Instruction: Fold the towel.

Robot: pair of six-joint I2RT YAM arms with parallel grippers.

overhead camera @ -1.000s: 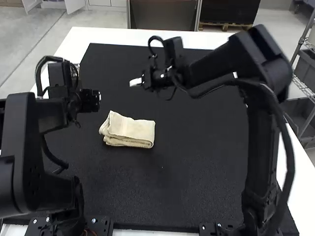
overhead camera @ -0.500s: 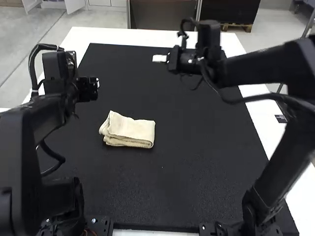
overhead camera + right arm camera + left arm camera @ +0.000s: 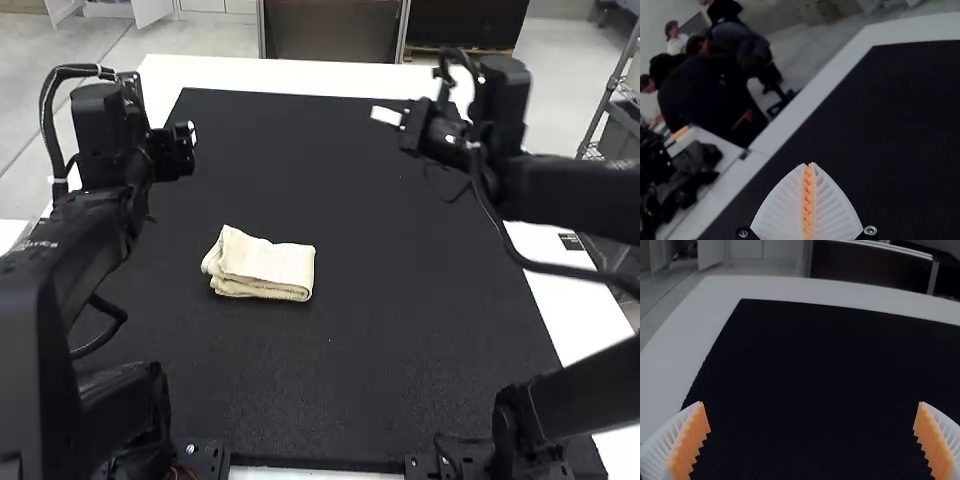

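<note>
Towel (image 3: pixel 262 264) folded in high view; from wrist views, left end effector (image 3: pixel 189 143) spread, right one (image 3: pixel 386 116) closed

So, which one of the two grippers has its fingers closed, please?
It is the right gripper: its two fingers meet with nothing between them, while the left gripper has its fingers wide apart.

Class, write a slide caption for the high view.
A folded cream towel lies on the black mat between two robot arms, neither gripper touching it.
</note>
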